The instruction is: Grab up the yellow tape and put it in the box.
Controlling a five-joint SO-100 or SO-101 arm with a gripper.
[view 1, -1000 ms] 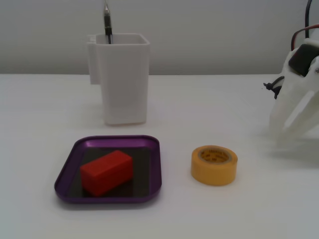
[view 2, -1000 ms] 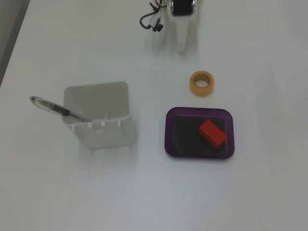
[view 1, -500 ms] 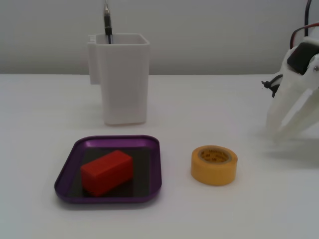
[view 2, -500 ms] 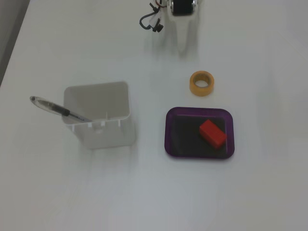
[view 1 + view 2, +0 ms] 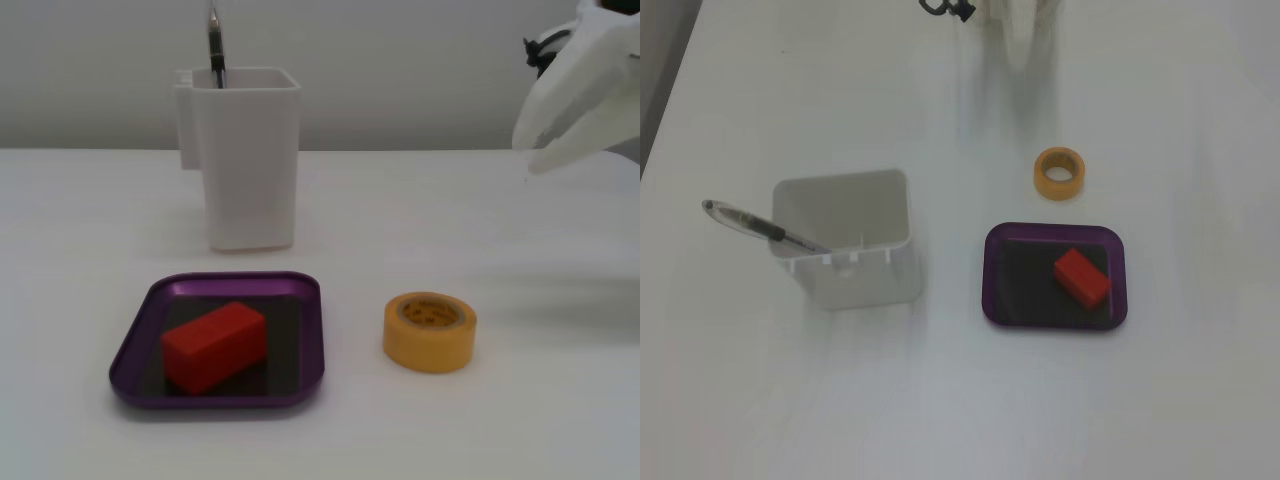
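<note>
The yellow tape (image 5: 430, 352) lies flat on the white table, just right of the box (image 5: 134, 345) in this fixed view. In the other fixed view the tape (image 5: 1041, 176) lies just above the box (image 5: 991, 272). The box is a shallow purple tray with a red block (image 5: 214, 346) lying in it. My white gripper (image 5: 523, 157) hangs blurred at the top right, well above and beyond the tape, holding nothing. Its jaws are too blurred to read. Only a blurred white part of the arm (image 5: 1025, 20) shows at the top edge of the other fixed view.
A tall white container (image 5: 250, 160) stands behind the box with a pen (image 5: 214, 40) sticking out of it. From above, the container (image 5: 860, 270) is left of the box. A black cable (image 5: 945, 8) shows at the top edge.
</note>
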